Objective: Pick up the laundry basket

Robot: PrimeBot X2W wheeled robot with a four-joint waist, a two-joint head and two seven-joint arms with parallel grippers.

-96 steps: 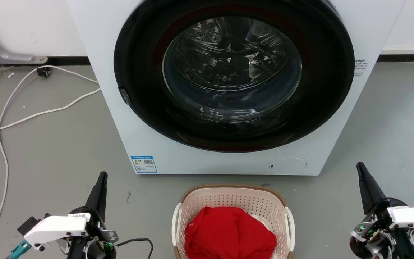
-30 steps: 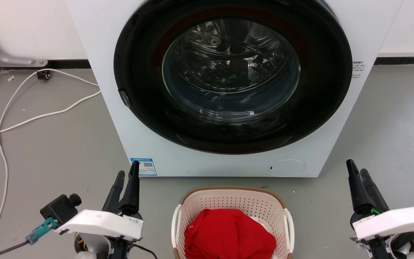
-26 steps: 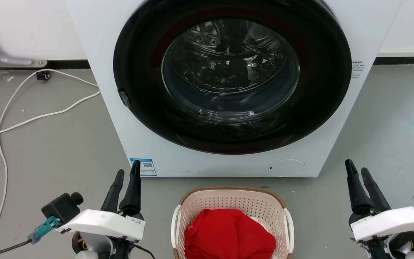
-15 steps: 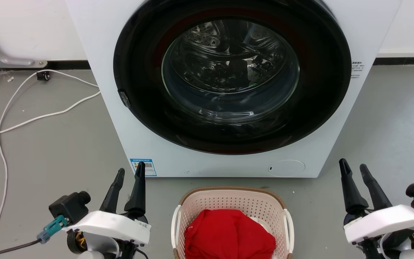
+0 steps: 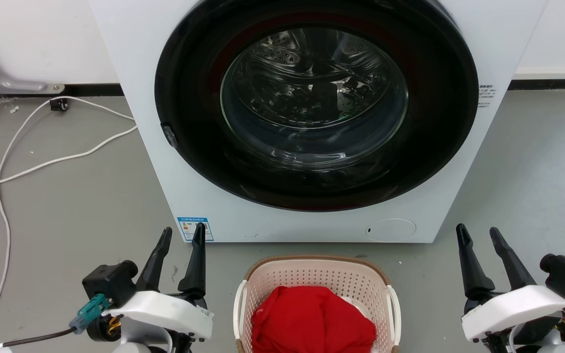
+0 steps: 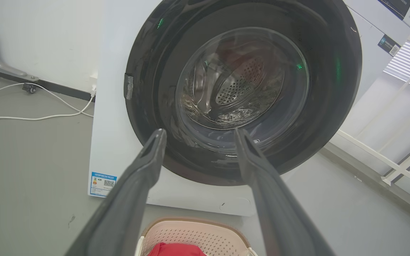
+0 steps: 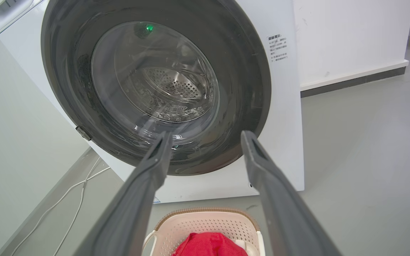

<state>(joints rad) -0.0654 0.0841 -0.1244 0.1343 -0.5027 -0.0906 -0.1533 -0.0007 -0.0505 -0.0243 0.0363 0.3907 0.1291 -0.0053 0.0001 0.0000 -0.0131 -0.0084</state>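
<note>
The laundry basket (image 5: 312,277) sits on the grey floor at the bottom middle of the head view, cream with perforated walls, a brown rim and white side handles. A red cloth (image 5: 312,318) fills it. My left gripper (image 5: 182,234) stands open to the basket's left, apart from it. To the basket's right my right gripper (image 5: 477,234) is open too, nothing between its fingers. The basket (image 6: 194,236) shows low in the left wrist view below my left gripper (image 6: 198,133). It lies under my right gripper (image 7: 205,135) in the right wrist view (image 7: 205,224).
A white washing machine (image 5: 165,162) with a large dark round door (image 5: 314,103) stands just behind the basket. White cables (image 5: 42,157) trail over the floor at the left. A wall runs behind, and a white railing (image 6: 386,156) stands to the machine's right.
Both grippers have opened their fingers wider and turned so the wrist cameras face forward. Each arm has shifted inward toward the basket. The basket has stayed in place.
</note>
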